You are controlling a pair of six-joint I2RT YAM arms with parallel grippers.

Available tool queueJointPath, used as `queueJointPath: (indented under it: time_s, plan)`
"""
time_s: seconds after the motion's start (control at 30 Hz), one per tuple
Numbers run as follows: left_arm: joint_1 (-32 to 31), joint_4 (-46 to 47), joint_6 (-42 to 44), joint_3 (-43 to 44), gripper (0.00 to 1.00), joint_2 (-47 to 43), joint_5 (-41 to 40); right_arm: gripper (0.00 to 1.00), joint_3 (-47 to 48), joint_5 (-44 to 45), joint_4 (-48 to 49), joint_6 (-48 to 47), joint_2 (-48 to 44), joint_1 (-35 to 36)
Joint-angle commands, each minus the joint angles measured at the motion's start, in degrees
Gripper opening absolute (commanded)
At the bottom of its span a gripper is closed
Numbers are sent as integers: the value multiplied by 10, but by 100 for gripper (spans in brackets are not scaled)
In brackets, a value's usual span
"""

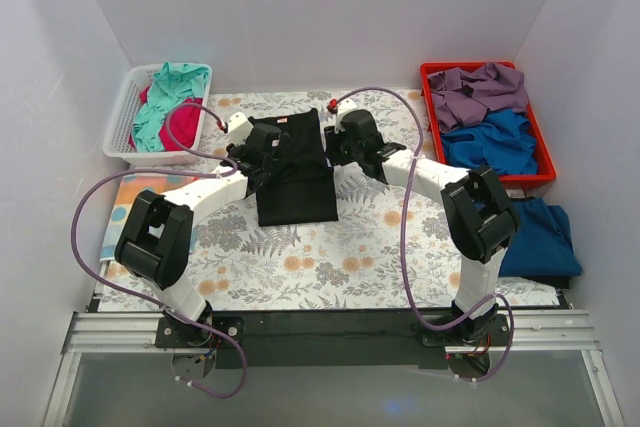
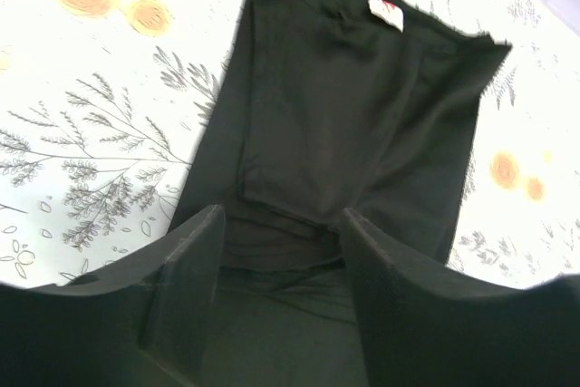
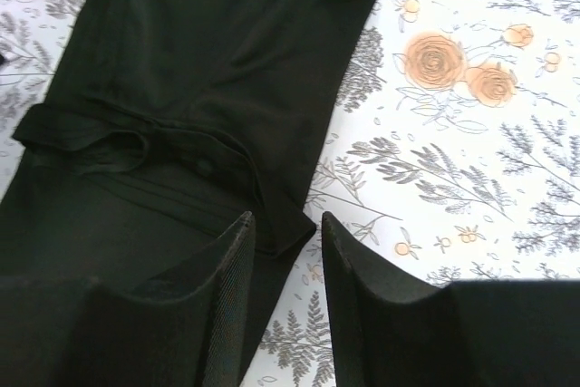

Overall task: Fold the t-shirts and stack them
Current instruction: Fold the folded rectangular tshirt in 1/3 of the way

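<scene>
**At table centre: one black t-shirt under two open grippers**

At the centre of the grey-and-orange floral table sheet point(image 1: 300, 267) lies one large black cloth t-shirt point(image 1: 296, 192), folded to a narrow rectangle; its small pale neck label point(image 2: 385, 12) sits at the far end.

Visibility limits: from the top camera the fingertips of both grippers merge with the black cloth; in both wrist views the dark fingers stand against the dark shirt, so contact between fingers and cloth cannot be confirmed.

End effectors: the left gripper point(image 2: 281, 246) is over the shirt's left part with its fingers wide apart, and layered folds of cloth show in the gap; the right gripper point(image 3: 288, 256) is over the shirt's right edge with its fingers apart by a narrow gap, and both cloth edge and floral sheet show between them.

Count:
- Black t-shirts: one.
- Dark blue t-shirt point(image 1: 545, 237): one, folded flat at the right edge of the table and partly hidden by the right arm.
- White slatted plastic basket point(image 1: 122, 122): one, far left; it holds a teal t-shirt point(image 1: 170, 87) and a magenta t-shirt point(image 1: 180, 127).
- Red plastic bin point(image 1: 470, 65): one, far right; it holds purple cloth point(image 1: 480, 87) and blue cloth point(image 1: 490, 142), and the number of pieces cannot be determined.
</scene>
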Motion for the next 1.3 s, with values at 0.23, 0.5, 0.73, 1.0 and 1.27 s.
queueJointPath:
  time_s: [0.23,0.5,0.73,1.0,1.27]
  plan:
    - [1,-2,20,-70,27,-31,145,39,-44,-110,8,21,-24,16]
    - [-6,-6,20,-102,22,-30,167,36,-63,-111,6,28,2,26]
    - [-6,-9,22,-94,17,-4,167,35,-32,-95,-4,26,48,26]
    - [-6,-10,25,-67,15,27,145,34,9,-75,-14,17,85,26]
    - [4,-17,48,16,15,69,100,33,69,-49,-28,3,106,22]
